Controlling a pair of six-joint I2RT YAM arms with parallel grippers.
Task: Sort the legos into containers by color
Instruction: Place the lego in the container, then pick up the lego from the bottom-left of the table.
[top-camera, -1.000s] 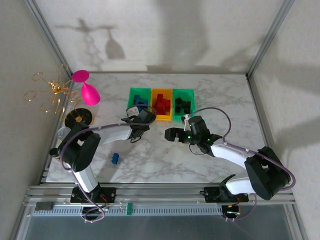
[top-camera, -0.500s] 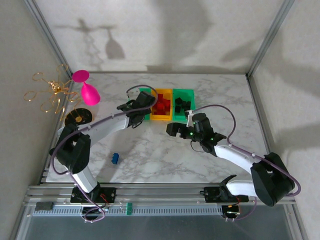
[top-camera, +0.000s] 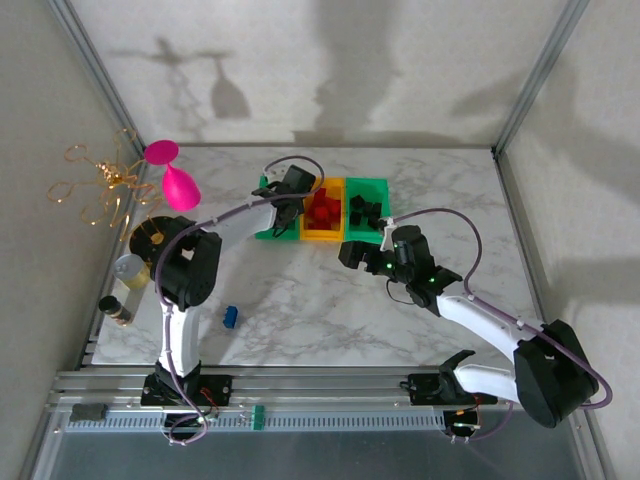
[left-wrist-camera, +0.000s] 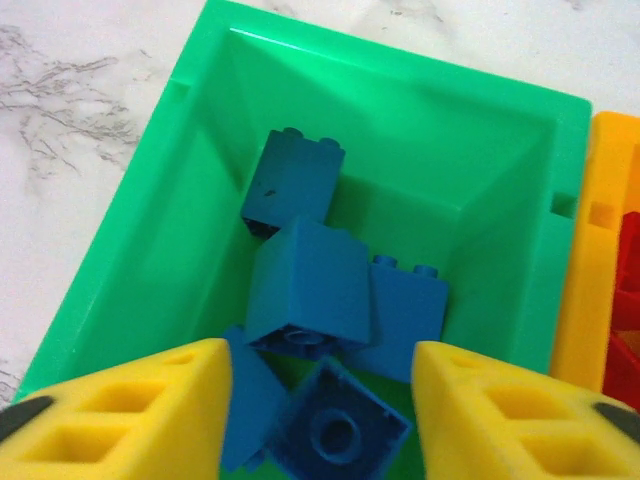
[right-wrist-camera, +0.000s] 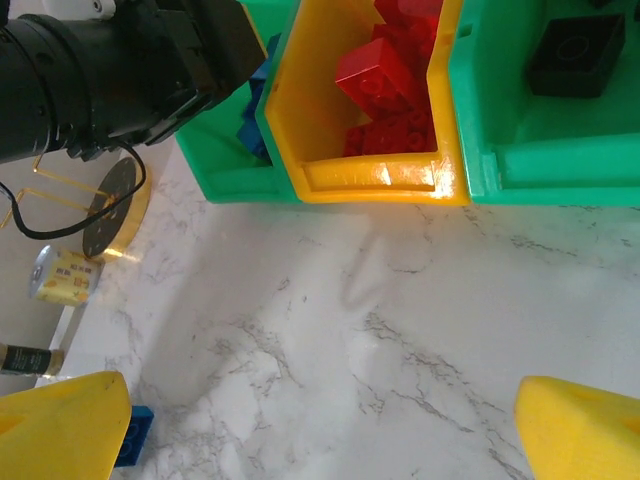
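My left gripper (top-camera: 291, 193) hangs over the left green container (top-camera: 266, 230). Its yellow fingers (left-wrist-camera: 150, 410) stand apart. A blue lego (left-wrist-camera: 337, 428) lies loose and blurred between them, on top of several blue legos (left-wrist-camera: 310, 285) in that green container (left-wrist-camera: 170, 230). The orange container (top-camera: 322, 236) holds red legos (right-wrist-camera: 385, 75). The right green container (top-camera: 372, 185) holds black legos (right-wrist-camera: 575, 55). My right gripper (top-camera: 352, 254) is open wide over bare marble just in front of the containers, empty (right-wrist-camera: 320, 430). One blue lego (top-camera: 230, 317) lies on the table at the front left (right-wrist-camera: 133, 437).
A gold-and-black dish (top-camera: 158, 235) and a gold wire ornament (top-camera: 100, 185) with pink pieces (top-camera: 178, 187) stand at the left. A small tin (top-camera: 131, 270) and a bottle (top-camera: 115, 308) sit near the table's left edge. The cage frame borders the table.
My left arm swung from the table in front of the containers up over the left green one, and its jaws opened, letting go of a blue lego. My right gripper shifted slightly towards the containers.
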